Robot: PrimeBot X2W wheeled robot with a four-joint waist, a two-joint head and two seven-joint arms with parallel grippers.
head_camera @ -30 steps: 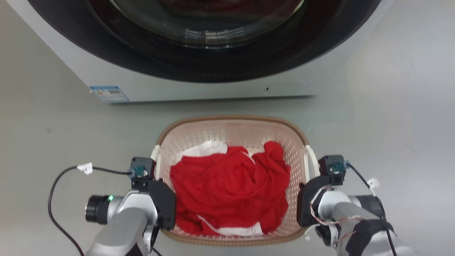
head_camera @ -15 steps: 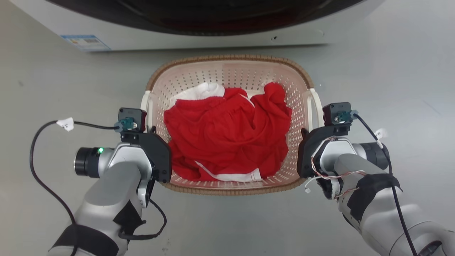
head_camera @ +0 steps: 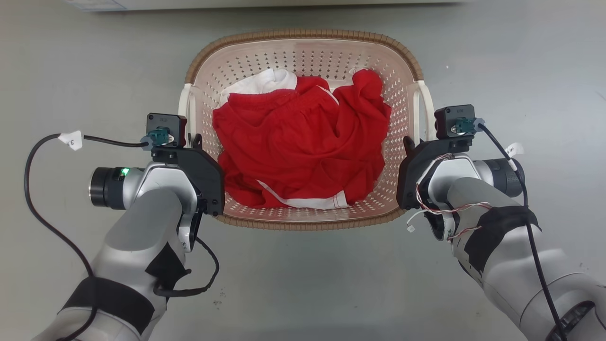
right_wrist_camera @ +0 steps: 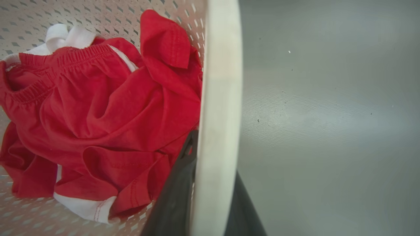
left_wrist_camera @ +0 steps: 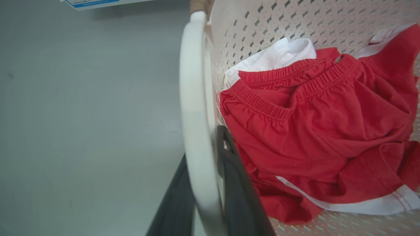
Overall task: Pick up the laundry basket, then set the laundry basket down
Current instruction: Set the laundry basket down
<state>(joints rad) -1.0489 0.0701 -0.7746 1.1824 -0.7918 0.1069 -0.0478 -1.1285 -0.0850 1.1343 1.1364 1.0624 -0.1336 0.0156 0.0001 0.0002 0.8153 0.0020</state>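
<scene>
The laundry basket, pale pink and perforated with a brown woven rim, sits between my two arms on the grey floor side of the view. It holds red clothes and a white garment. My left gripper is shut on the basket's white left handle, one dark finger on each side of it. My right gripper is shut the same way on the white right handle. Whether the basket's bottom touches the floor is hidden.
The washing machine's lower edge runs along the top of the head view, with its blue label at the left. Bare grey floor surrounds the basket. Black cables loop from both wrists.
The whole head picture has shifted: the washing machine slid up to the top edge. The basket and both grippers kept together, look larger, and stand farther from the machine.
</scene>
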